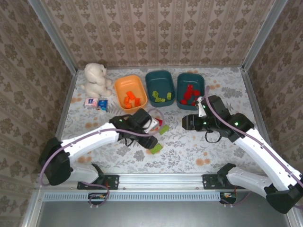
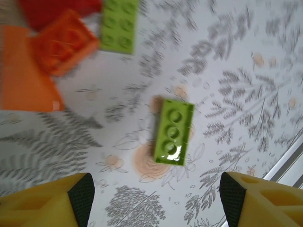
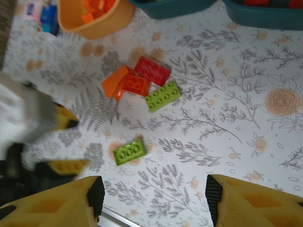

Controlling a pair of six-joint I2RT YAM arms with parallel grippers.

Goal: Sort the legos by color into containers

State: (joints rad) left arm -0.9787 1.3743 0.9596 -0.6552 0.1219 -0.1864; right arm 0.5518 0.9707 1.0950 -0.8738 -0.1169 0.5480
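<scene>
My left gripper (image 2: 156, 205) hangs with jaws apart, nothing between them; my right gripper (image 3: 151, 201) likewise, both arms stretched forward, angled inward.

Lab booth: wallpapered panels (image 1: 161, 28), aluminium frame (image 1: 54, 38)

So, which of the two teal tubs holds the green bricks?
The middle teal tub, right beside the orange tub: light green bricks lie in it. The other teal tub, at the right end, holds red bricks.
</scene>
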